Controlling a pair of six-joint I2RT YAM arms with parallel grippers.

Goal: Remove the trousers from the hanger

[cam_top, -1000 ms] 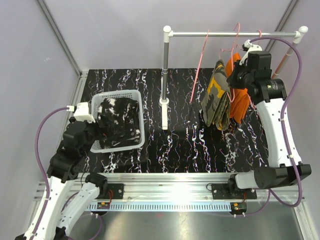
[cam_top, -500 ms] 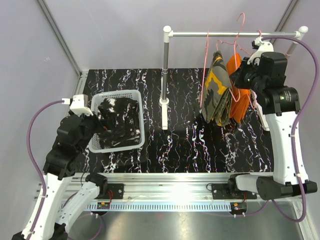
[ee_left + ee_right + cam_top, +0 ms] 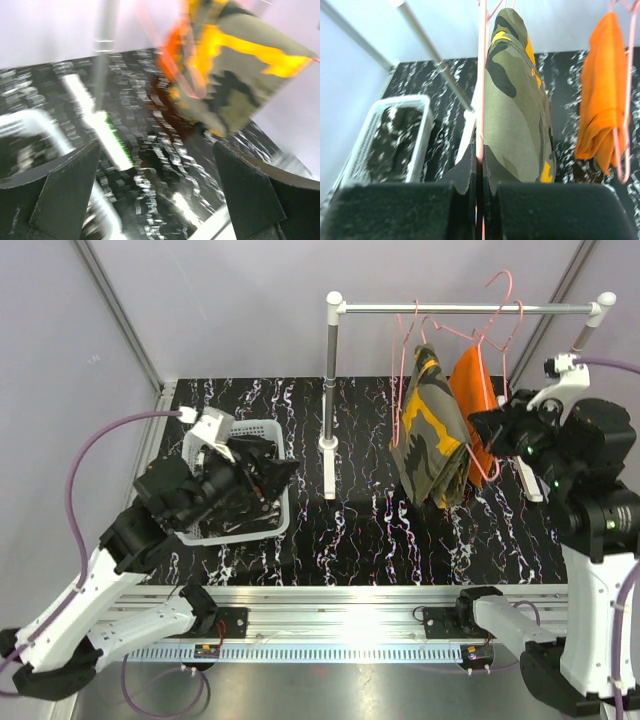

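Camouflage trousers (image 3: 432,430) hang on a pink hanger lifted off the rail, and orange trousers (image 3: 470,390) hang on a pink hanger (image 3: 497,285) from the rail. In the right wrist view my right gripper (image 3: 480,167) is shut on a pink hanger wire (image 3: 481,75) that runs up the left side of the camouflage trousers (image 3: 517,125). The orange trousers (image 3: 601,100) hang further right. Dark trousers (image 3: 235,495) lie in the white basket (image 3: 283,515). My left gripper (image 3: 275,472) is open over the basket's right side. Its blurred wrist view faces the camouflage trousers (image 3: 240,75), with nothing between the fingers (image 3: 65,192).
The rail (image 3: 470,308) rests on a white post (image 3: 331,390) at mid table and a slanted support (image 3: 585,335) at the right. Grey walls close in the left and back. The black marbled tabletop (image 3: 350,530) lies between basket and clothes.
My right arm has pulled back toward the near right with the hanger wire, and the hangers have swung and tilted. My left arm has risen from beside the basket and swung right.
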